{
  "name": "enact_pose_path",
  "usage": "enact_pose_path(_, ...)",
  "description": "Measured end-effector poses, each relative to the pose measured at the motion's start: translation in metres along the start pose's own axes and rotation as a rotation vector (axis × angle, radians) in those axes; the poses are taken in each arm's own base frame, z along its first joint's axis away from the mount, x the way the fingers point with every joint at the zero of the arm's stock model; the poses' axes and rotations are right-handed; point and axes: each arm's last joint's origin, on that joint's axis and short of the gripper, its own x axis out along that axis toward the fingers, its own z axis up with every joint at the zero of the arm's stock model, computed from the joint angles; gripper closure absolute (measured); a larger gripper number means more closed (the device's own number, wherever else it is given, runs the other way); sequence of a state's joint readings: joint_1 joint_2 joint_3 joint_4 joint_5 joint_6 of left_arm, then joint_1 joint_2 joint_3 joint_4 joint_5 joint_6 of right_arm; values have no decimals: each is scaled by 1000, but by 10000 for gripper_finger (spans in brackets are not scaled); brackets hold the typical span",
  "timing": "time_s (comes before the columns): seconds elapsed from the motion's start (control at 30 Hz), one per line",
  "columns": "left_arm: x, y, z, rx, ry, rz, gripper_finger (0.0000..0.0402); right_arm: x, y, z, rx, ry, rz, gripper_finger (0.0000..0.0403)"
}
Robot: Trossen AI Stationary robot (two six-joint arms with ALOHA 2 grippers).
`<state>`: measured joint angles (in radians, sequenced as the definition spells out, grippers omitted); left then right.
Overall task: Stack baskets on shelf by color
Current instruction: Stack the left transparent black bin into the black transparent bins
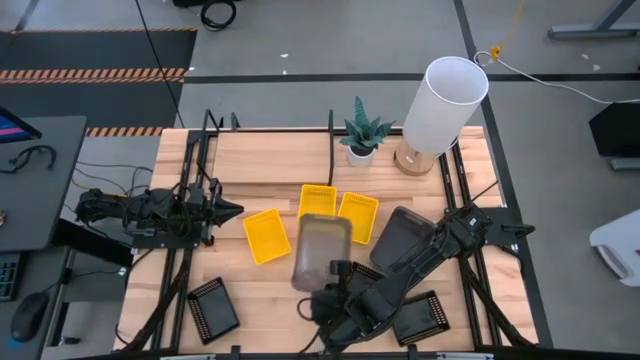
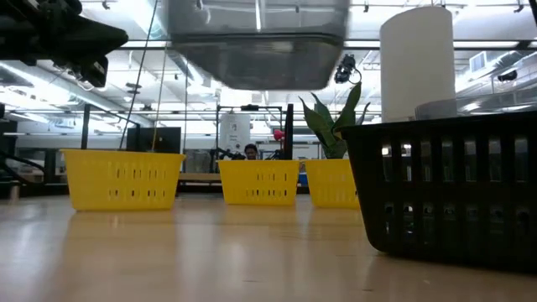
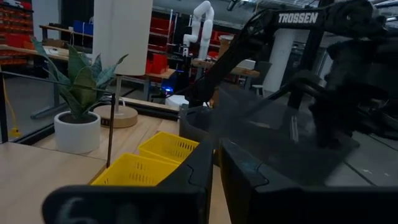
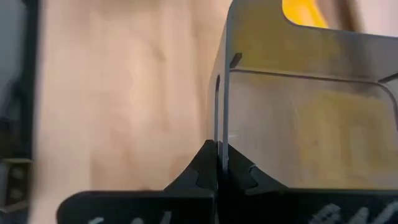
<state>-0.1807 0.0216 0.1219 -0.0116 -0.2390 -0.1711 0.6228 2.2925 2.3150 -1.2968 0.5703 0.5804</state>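
Observation:
My right gripper (image 4: 222,163) is shut on a dark grey basket (image 1: 322,250) and holds it in the air above the table's middle; the low view shows that basket (image 2: 256,42) high up. Three yellow baskets (image 1: 266,236) (image 1: 317,200) (image 1: 357,217) stand on the table beyond it. A second grey basket (image 1: 405,235) lies to the right, partly under my right arm. Black baskets (image 1: 213,308) (image 1: 420,318) sit near the table's near edge. The shelf (image 1: 280,160) runs along the far side. My left gripper (image 1: 228,210) is shut, left of the yellow baskets, touching nothing. My right gripper pinches the grey basket's near short wall (image 4: 225,106), one finger inside the basket and one outside. The fingers come from the table's near side. The basket is lifted clear of the table and sits roughly level, reaching out toward the far edge.
A potted plant (image 1: 360,135) and a white-shaded lamp (image 1: 440,110) stand on the far right part of the shelf area. Black metal uprights (image 1: 331,130) frame the shelf. A black basket (image 2: 453,184) sits close to the low camera. Bare wood lies left of the lifted basket.

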Motion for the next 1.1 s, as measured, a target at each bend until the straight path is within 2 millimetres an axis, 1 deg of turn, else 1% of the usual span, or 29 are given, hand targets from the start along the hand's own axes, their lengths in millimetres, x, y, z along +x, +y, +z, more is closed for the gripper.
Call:
enact_pose_path(0.13,0,0,0,0,0,0,374,-14,-15,-9,41,69,-84,400)
enact_pose_path(0.23,0,0,0,0,0,0,372,-22,-21,-19,80,112,-160,400)
enact_pose_path(0.4,0,0,0,0,0,0,364,-35,-24,-27,157,98,-158,401)
enact_pose_path(0.53,0,0,0,1,2,1,361,-42,-33,-45,217,117,-187,401)
enact_pose_path(0.7,0,0,0,0,2,0,367,-53,-52,-76,321,151,-221,401)
enact_pose_path(0.87,0,0,0,0,1,0,372,-58,-64,-105,421,164,-205,402)
enact_pose_path(0.97,0,0,0,0,1,1,369,-55,-65,-117,470,167,-174,402)
enact_pose_path(1.1,0,0,0,0,0,0,364,-48,-63,-129,509,183,-144,402)
